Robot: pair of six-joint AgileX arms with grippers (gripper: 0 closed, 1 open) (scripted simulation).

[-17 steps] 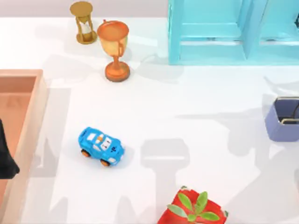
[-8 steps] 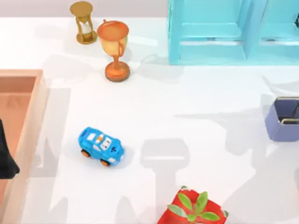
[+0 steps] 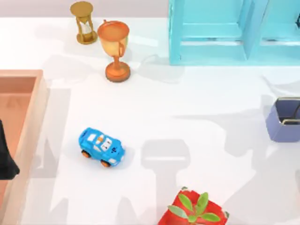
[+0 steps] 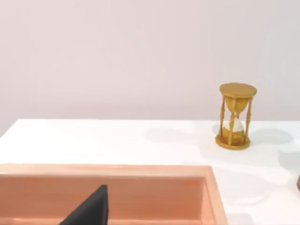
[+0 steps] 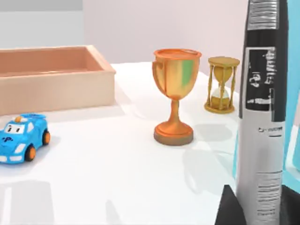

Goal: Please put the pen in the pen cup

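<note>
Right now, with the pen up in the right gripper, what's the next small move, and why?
Probably carry the pen toward the pen cup and line it up over the opening. The right wrist view shows the pen upright and close to the camera, dark fingers beside its lower end; the cup stands at the table's right edge.

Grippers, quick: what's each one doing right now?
Left gripper: by the salmon wooden tray at the table's left; state cannot be told.
Right gripper: closed on the slim black pen with a grey label, held upright.
</note>
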